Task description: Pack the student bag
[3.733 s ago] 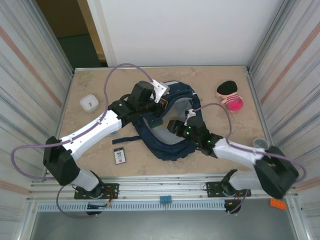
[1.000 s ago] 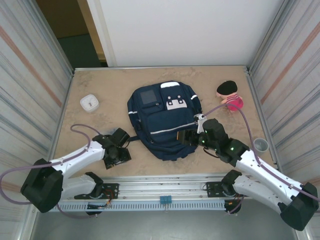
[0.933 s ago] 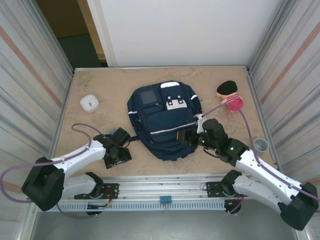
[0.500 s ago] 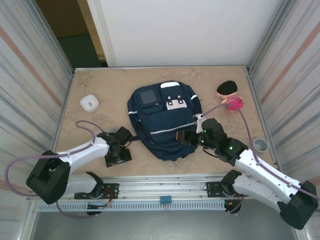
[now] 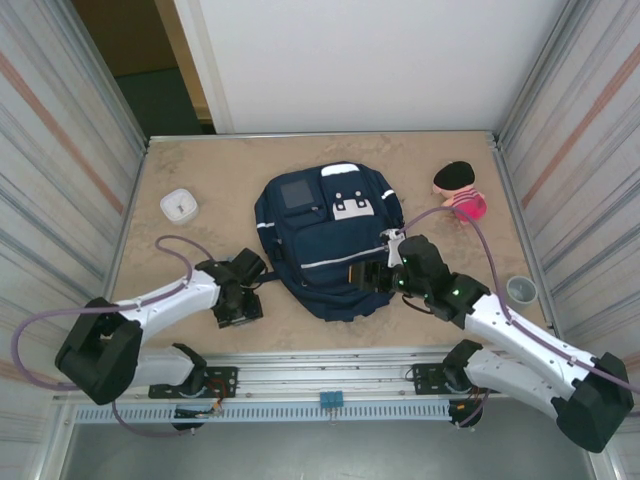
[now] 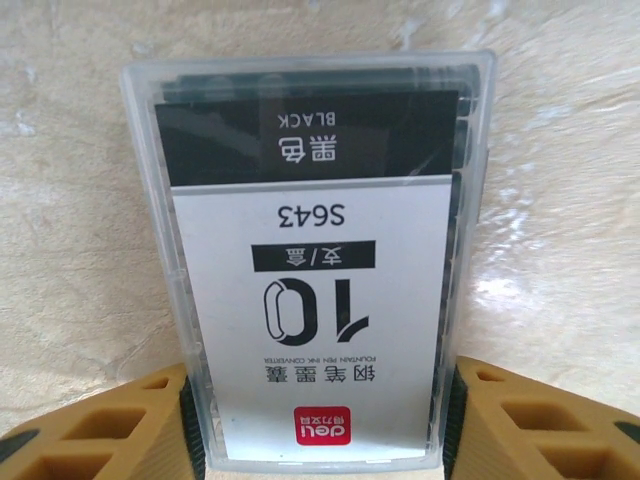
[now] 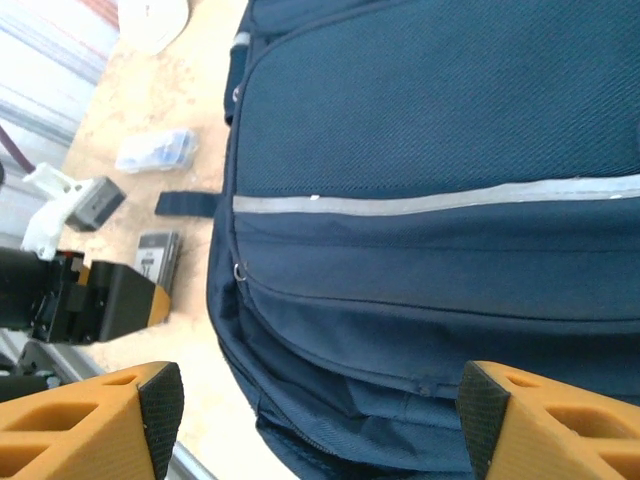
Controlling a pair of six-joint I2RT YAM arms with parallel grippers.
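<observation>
beige tabletop [image 5: 200,170]: left gripper [image 6: 320,378] straddles pen box [image 6: 310,200] at 8 o'clock, grip uncertain; right gripper [image 7: 318,380] hangs spread over bag [image 7: 430,120]. clamp squarely.

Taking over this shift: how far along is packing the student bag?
Nothing visibly packed: the student bag lies flat. In hand: left hand straddles the pen box, grip unclear; right hand open above the bag. Remaining: pen box, white case, pink toy outside.
</observation>
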